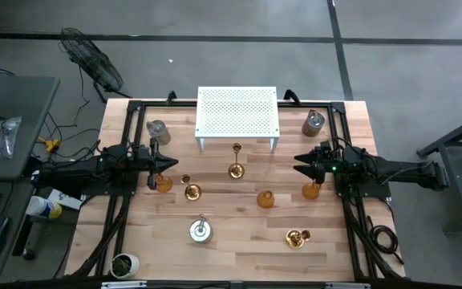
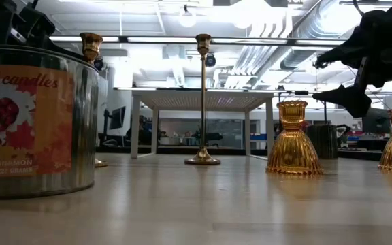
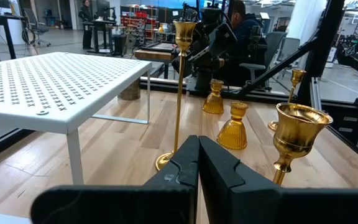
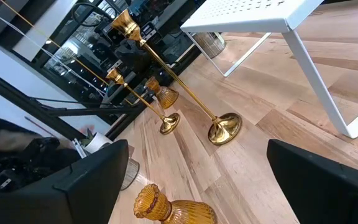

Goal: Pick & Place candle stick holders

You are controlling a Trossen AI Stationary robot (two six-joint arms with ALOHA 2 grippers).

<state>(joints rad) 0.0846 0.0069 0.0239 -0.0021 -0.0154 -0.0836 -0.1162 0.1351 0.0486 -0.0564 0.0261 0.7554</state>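
The candle stick holders stand upright on their bases on the wooden table (image 1: pixel 239 249). There is a tall slim gold one (image 1: pixel 236 160) in front of the white stand, gold stemmed ones (image 1: pixel 192 191) (image 1: pixel 297 237), amber glass cups (image 1: pixel 164 183) (image 1: pixel 265 198) (image 1: pixel 311 190), and silver-grey candle tins (image 1: pixel 157 130) (image 1: pixel 314 122). My left gripper (image 1: pixel 167 163) hovers at the left, shut and empty (image 3: pixel 197 165), above and beside an amber cup. My right gripper (image 1: pixel 301 163) hovers at the right, open and empty (image 4: pixel 204 186), with an amber cup (image 4: pixel 173 208) ahead of it.
The white perforated stand (image 1: pixel 237 120) is at the far middle. A candle tin (image 1: pixel 200 231) stands near the front edge and looms large in the low view (image 2: pixel 33 122). A small potted plant (image 1: pixel 124 263) is at the near left corner. A person (image 3: pixel 241 28) sits beyond the table.
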